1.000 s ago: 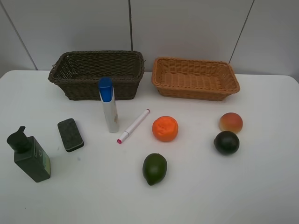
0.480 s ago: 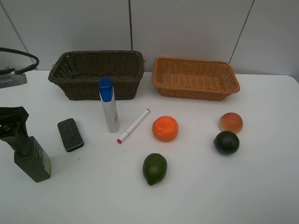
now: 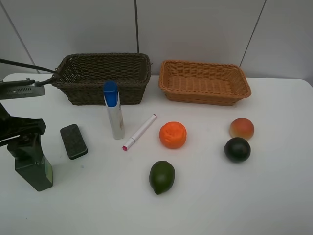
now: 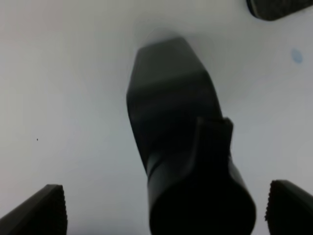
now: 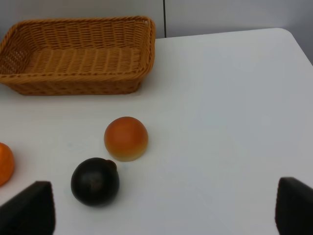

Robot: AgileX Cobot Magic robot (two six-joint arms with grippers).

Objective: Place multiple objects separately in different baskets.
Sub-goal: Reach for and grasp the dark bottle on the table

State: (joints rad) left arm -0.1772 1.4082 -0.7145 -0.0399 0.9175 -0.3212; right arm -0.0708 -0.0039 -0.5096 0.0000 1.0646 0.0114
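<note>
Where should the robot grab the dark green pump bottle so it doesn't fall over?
Probably by the shoulders of its boxy body, just under the pump, coming straight down from above. The dark green pump bottle stands upright, and its flat sides give the fingers something to squeeze, unlike the narrow pump head. The left tool hangs open above it. The black eraser block lies apart, out of the way.

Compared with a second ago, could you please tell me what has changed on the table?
The left claw has come in from the left and now hangs open over the pump top of the green pump bottle, a finger on either side, not yet gripping it. The bottle and everything else on the table stayed where they were.
</note>
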